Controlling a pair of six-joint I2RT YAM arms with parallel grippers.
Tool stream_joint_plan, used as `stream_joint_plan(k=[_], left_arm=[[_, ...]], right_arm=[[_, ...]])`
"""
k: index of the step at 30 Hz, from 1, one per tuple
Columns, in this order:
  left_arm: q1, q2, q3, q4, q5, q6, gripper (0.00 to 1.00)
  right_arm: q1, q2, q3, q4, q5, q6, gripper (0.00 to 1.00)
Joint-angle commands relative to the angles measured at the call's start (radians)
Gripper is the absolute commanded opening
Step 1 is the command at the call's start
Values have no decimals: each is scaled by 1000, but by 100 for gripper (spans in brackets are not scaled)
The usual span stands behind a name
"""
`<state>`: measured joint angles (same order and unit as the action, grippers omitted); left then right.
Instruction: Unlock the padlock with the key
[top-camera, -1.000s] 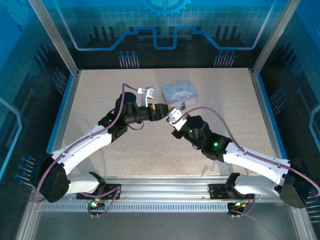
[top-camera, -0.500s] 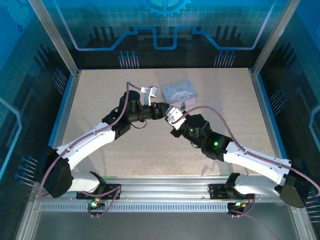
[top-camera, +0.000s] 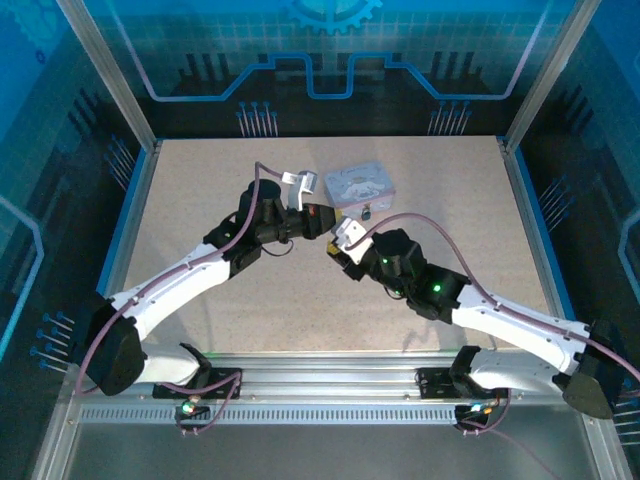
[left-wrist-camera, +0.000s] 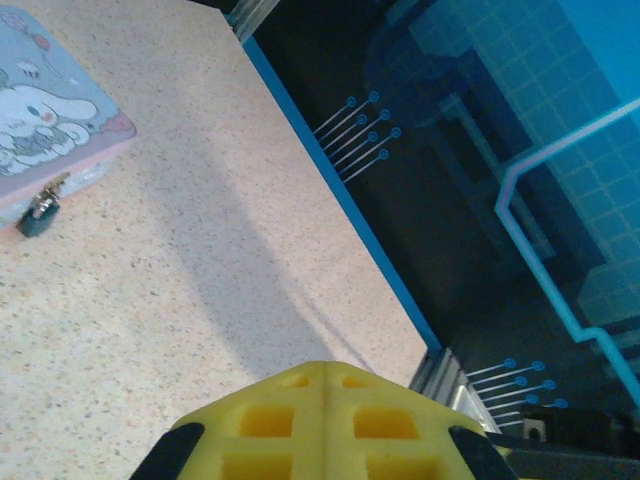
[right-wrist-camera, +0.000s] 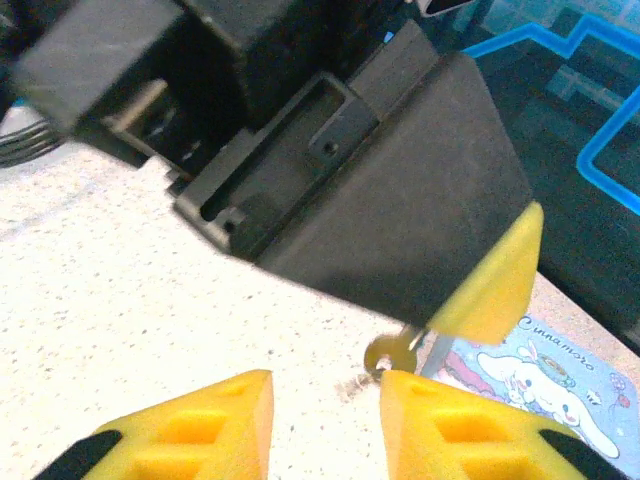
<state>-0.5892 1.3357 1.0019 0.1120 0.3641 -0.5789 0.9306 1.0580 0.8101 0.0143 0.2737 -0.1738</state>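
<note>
— On the overhead camera, far middle of the speckled beige table (top-camera: 200, 190): lavender cartoon-printed rectangular tin (top-camera: 358, 183), with the tiny dark bluish-grey metal padlock (top-camera: 367, 211) at its near edge. Left gripper (top-camera: 322, 218) and right gripper (top-camera: 333, 250) sit tip to tip near it. Can't tell the jaw state from up there.
— Left wrist?
— Yellow pads (left-wrist-camera: 310, 385) of the left gripper (left-wrist-camera: 325, 430) are pressed together, no gap. Padlock (left-wrist-camera: 40, 213) hangs at the front latch (left-wrist-camera: 50, 187) of the tin (left-wrist-camera: 60, 110), out ahead of the tips, untouched.
— Key?
— Right wrist has it: tiny thin metal key (right-wrist-camera: 390, 352), round bow poking out under the left gripper's yellow pad (right-wrist-camera: 495, 280). So left is clamped on it. Right gripper (right-wrist-camera: 325, 415) is close by, fingers (right-wrist-camera: 190, 430) parted, modest gap, nothing between them.
— Handling?
— My read: the key is light, stiff, thin and slick, so it can easily twist or drop out of the pads. Grip the bow flat and leave the blade free. The padlock is small, light and dangling, so it will likely swing away when the key pushes in. Pinch its body from both sides, keeping shackle and keyway clear.
— Step?
— Looks like a handover or regrip of the key. Lock not yet engaged.
</note>
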Motion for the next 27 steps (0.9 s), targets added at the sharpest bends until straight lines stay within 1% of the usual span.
stream_joint_plan(k=[1, 4, 6, 9, 11, 13, 16, 18, 22, 24, 27], left_arm=[[-3, -35, 58, -63, -29, 128, 0], [-3, -43, 80, -82, -13, 198, 0], [-3, -50, 90, -89, -1, 235, 0], [-2, -66, 95, -87, 14, 278, 0], [-2, -74, 93, -71, 25, 285, 0], [-3, -78, 91, -51, 40, 275, 0], [-3, -78, 89, -17, 59, 248, 0], [-3, -78, 86, 3, 65, 231, 0], [-3, -78, 83, 39, 70, 202, 0], [-3, -76, 84, 48, 70, 196, 0], [-2, -74, 84, 57, 73, 189, 0]], right_arm=[[-47, -84, -10, -81, -154, 70, 40], [-158, -134, -34, -84, -340, 165, 45], [-249, -161, -64, -29, -502, 254, 47], [-399, -188, -139, 164, -743, 437, 51], [-464, -183, -164, 289, -841, 545, 52], [-490, -166, -170, 357, -895, 613, 52], [-497, -124, -159, 432, -950, 697, 53], [-497, -91, -147, 467, -962, 753, 53], [-496, -23, -152, 595, -975, 871, 55], [-492, 6, -149, 625, -981, 899, 55], [-479, 31, -135, 622, -980, 898, 54]])
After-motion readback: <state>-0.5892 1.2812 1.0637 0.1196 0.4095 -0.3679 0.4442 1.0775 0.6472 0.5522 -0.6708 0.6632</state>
